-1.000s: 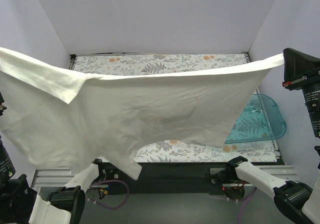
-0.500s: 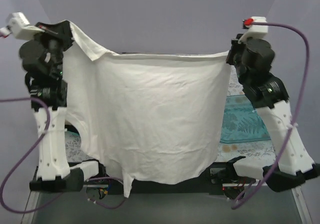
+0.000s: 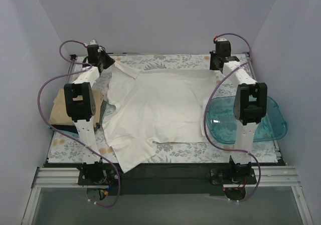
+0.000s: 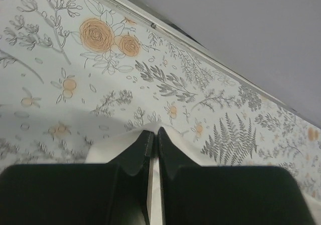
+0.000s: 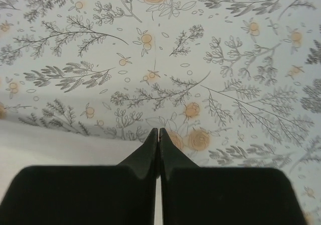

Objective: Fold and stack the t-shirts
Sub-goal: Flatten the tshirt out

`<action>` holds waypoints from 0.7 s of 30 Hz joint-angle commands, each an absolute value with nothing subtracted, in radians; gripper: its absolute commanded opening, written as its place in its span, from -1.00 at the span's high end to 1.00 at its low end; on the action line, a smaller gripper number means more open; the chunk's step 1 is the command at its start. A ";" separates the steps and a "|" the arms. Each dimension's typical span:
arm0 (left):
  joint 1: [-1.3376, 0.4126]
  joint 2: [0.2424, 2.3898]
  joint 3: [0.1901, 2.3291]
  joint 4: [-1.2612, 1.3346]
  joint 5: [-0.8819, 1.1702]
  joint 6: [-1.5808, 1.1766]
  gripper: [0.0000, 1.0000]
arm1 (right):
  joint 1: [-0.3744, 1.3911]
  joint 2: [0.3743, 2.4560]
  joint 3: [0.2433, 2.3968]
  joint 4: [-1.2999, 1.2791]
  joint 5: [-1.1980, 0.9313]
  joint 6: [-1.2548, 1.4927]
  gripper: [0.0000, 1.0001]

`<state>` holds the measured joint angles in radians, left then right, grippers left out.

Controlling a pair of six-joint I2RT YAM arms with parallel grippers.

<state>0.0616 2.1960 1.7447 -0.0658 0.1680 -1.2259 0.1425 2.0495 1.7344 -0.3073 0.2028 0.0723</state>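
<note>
At the near edge of the desk [image 3: 200,156] the white t-shirt [image 3: 160,109] spills a little past the floral cover, one corner of it drooping over the edge just right of the left arm's base. From there the shirt lies spread and mostly flat across the middle of the desk, with soft wrinkles, a sleeve bulging toward the left edge and the cloth widening toward the far edge. Beside it at the left edge lies the tan t-shirt [image 3: 61,109], flat and partly hidden behind the left arm, which rises in front of it; the two shirts lie close, but whether they touch cannot be told. At the right edge sits the translucent blue tub [image 3: 273,120], partly behind the right arm, just beside the white shirt's right side. Both arms reach out long toward the far edge. Near the far left corner the left gripper [image 3: 106,61] holds the shirt's far left corner up above the desk; the left wrist view shows its fingers [image 4: 133,155] pressed together with a thin strip of white cloth pinched between them. Near the far right corner the right gripper [image 3: 216,67] sits at the shirt's far right corner, its jaws likewise closed tight on white cloth, with the shirt's edge showing to one side of them and bare floral cover beyond.
</note>
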 commanded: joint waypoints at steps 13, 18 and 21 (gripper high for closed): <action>0.060 2.433 1.988 -0.006 0.241 -1.259 1.00 | 0.080 2.352 2.063 -0.170 0.045 0.055 0.97; 0.057 2.366 1.944 -0.015 0.212 -1.275 1.00 | 0.077 2.353 2.080 -0.161 -0.023 0.051 0.97; 0.045 2.237 1.806 -0.028 0.122 -1.292 1.00 | 0.077 2.277 1.968 -0.160 -0.006 0.049 0.97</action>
<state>0.0601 2.4378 1.9068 -0.0174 0.2089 -1.2766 0.0795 2.3573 2.0346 -0.1978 0.0139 0.0696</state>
